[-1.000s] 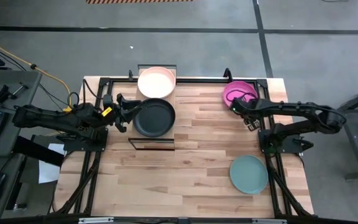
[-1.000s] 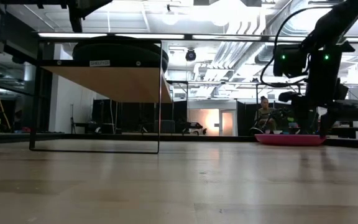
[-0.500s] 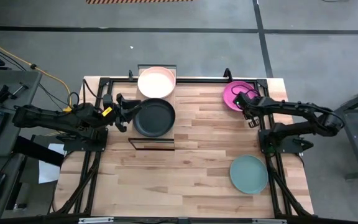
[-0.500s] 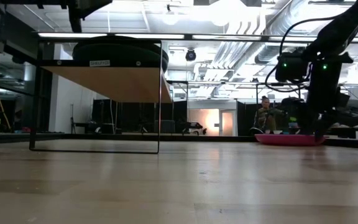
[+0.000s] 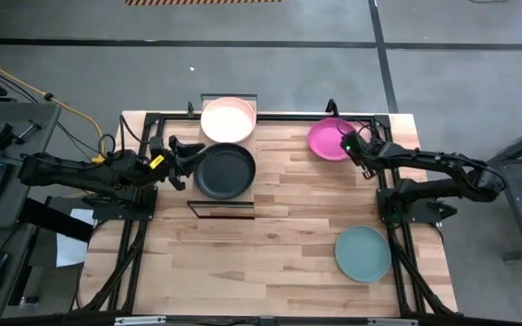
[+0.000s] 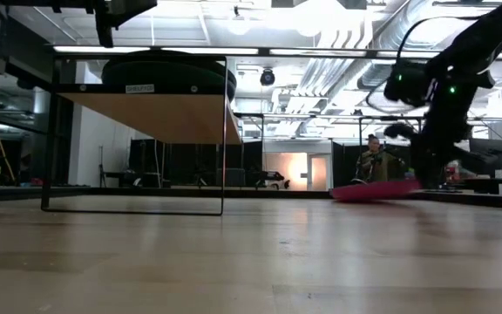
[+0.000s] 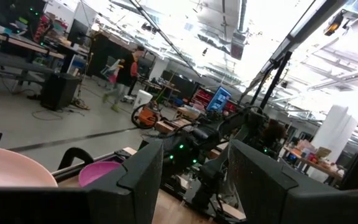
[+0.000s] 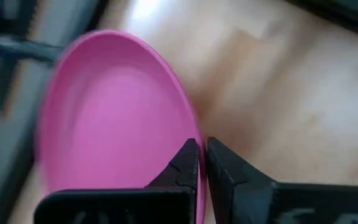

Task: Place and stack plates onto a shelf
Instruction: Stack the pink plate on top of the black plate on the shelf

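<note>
The magenta pink plate [image 5: 330, 138] is at the table's far right, tilted in the low view [image 6: 373, 189]. My right gripper [image 5: 350, 148] is shut on its rim. The black plate [image 5: 225, 170] lies on the shelf [image 6: 159, 118], with the pale peach plate [image 5: 228, 119] just beyond it. My left gripper [image 5: 179, 165] stands open at the black plate's left rim and holds nothing; its two fingers show apart in the left wrist view [image 7: 194, 180]. A light blue-green plate [image 5: 363, 253] lies flat on the table at the near right. My right gripper pinches the pink plate's rim [image 8: 196, 134] on its right near side, one finger over the inside and one outside. The fingers come from the table's right, slanting down. The held side is raised; the opposite edge [image 6: 334, 194] hangs low at the table top.
The shelf's thin black frame [image 5: 220, 215] stands on the table's far left part. Bare wood lies between the shelf and the pink plate. Black rails run along the table's far edge [image 5: 288, 118]. A person shows in the room beyond the table [image 6: 371, 161].
My right gripper has shut on the pink plate's rim and moved slightly toward the table's far edge. The plate has slid left and tipped, its held side lifted while the opposite edge stays low.
</note>
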`<state>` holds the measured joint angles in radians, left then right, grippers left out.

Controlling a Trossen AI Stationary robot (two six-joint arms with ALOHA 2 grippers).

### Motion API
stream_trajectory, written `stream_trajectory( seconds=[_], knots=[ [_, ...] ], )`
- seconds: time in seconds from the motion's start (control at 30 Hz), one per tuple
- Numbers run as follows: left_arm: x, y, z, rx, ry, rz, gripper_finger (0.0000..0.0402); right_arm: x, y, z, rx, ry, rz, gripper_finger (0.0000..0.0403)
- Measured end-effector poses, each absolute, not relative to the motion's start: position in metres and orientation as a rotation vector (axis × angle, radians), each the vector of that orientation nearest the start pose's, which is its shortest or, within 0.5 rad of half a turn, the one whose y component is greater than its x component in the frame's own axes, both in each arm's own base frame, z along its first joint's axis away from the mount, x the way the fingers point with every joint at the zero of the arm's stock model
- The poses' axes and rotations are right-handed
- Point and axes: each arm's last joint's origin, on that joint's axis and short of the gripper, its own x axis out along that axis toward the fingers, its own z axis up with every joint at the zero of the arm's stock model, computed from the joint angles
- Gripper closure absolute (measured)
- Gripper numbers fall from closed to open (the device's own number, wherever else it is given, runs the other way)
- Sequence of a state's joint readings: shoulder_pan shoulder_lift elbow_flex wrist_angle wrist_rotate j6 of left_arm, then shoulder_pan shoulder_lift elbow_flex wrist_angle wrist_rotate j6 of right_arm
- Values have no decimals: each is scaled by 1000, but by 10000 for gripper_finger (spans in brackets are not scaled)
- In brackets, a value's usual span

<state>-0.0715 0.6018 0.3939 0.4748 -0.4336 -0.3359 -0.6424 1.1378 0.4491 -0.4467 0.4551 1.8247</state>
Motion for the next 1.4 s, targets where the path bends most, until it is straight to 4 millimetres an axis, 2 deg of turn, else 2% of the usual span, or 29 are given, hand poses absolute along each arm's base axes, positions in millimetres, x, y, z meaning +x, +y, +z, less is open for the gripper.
stream_trajectory(
  seconds=[0.3, 0.5, 0.6, 0.73, 0.9, 1.1, 1.27, 1.4],
  knots=[
    [145, 2, 287, -412, -333, 311, 227, 134, -116, 194, 1391, -309, -1457, 402],
    [136, 3, 310, -451, -580, 266, 227, 139, -112, 238, 1251, -443, -1082, 402],
    [129, 3, 319, -401, -686, 270, 227, 149, -104, 268, 1164, -423, -934, 403],
    [122, 4, 326, -383, -775, 300, 227, 167, -93, 311, 1030, -292, -856, 403],
    [113, 8, 332, -508, -895, 369, 227, 199, -84, 360, 898, -73, -781, 403],
    [109, 7, 348, -464, -936, 354, 227, 258, -72, 391, 806, 123, -620, 403],
    [111, 6, 358, -371, -889, 361, 227, 312, -65, 387, 762, 243, -523, 403],
    [114, 6, 362, -343, -834, 359, 227, 349, -66, 367, 792, 345, -454, 403]
  ],
)
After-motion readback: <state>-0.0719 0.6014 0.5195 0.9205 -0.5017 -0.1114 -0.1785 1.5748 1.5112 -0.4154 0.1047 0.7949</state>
